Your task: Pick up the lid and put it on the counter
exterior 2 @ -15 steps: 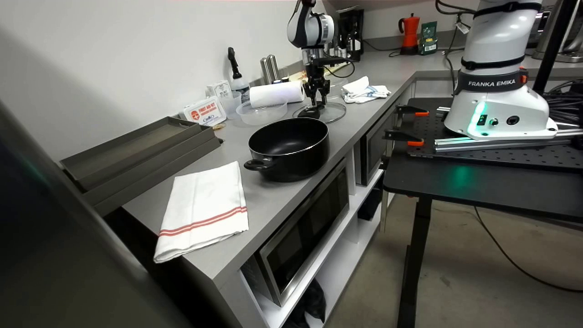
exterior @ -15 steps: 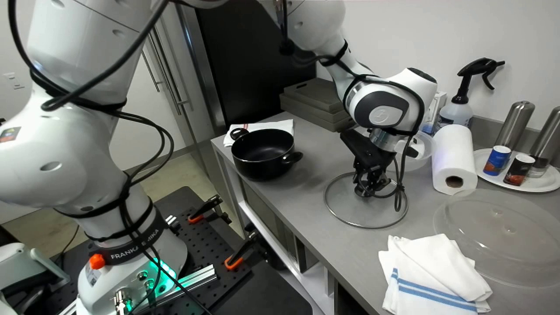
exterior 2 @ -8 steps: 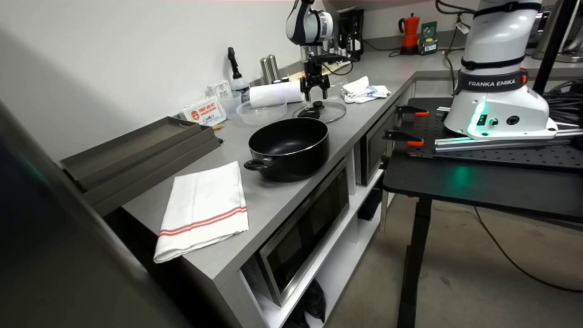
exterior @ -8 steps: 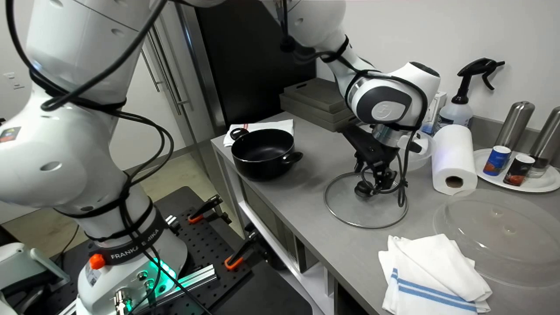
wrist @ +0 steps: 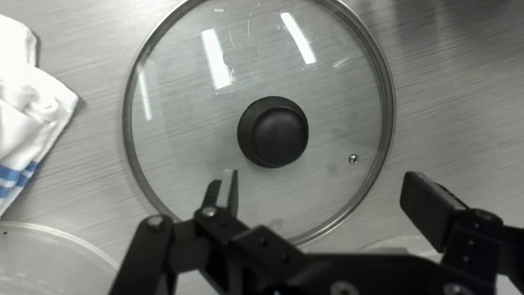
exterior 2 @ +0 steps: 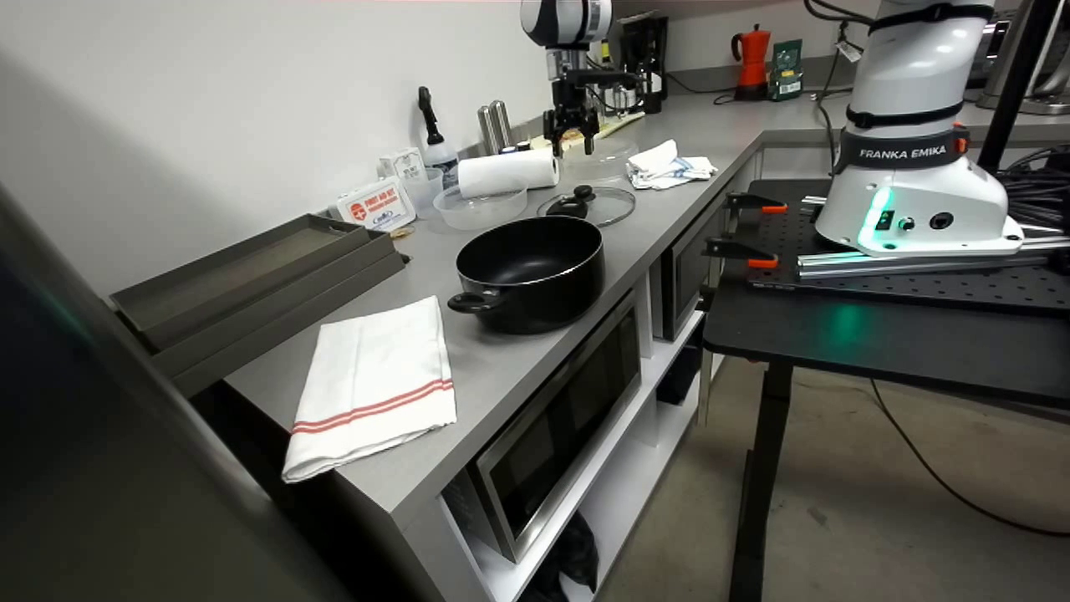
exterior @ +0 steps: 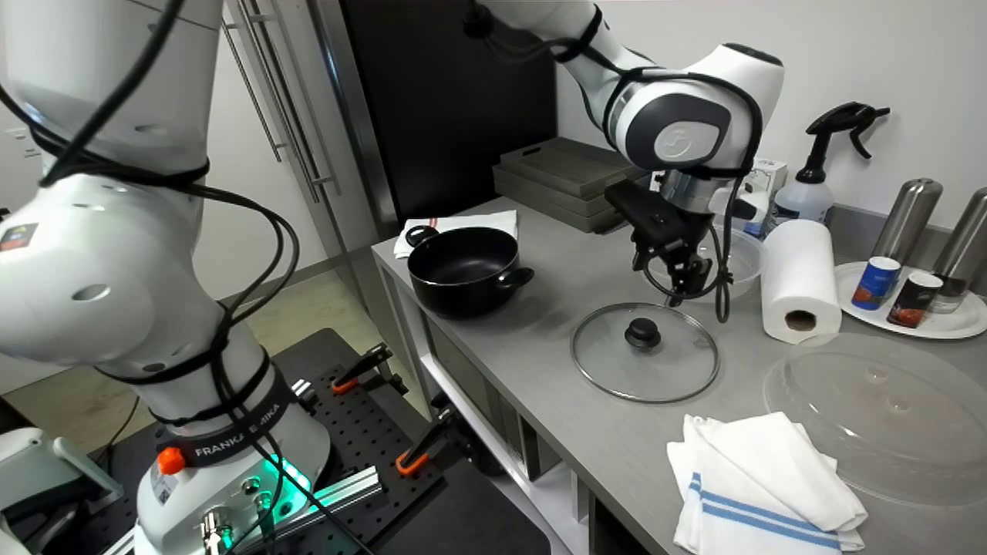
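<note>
The round glass lid [exterior: 617,362] with a metal rim and black knob [wrist: 278,133] lies flat on the light-grey counter [exterior: 532,347], between the black pot and the folded cloth. In an exterior view the lid [exterior 2: 617,205] shows partly behind the pot. Above it and a little toward the wall hangs my gripper [exterior 2: 573,150], clear of the knob. Its jaws stand wide apart with nothing between them. In the wrist view the gripper [wrist: 321,180] has its left finger over the glass and its right finger beyond the rim.
A black pot [exterior: 463,270] stands near the counter's front edge. Around the lid are a clear bowl [exterior: 740,266], a paper towel roll [exterior: 802,281], a clear cover [exterior: 887,416] and a blue-striped cloth [exterior: 759,493]. Grey trays [exterior 2: 251,293] sit along the wall.
One second ago the gripper was down at the lid's knob. It has opened, let go of the knob and risen toward the wall side. The lid has stayed in place.
</note>
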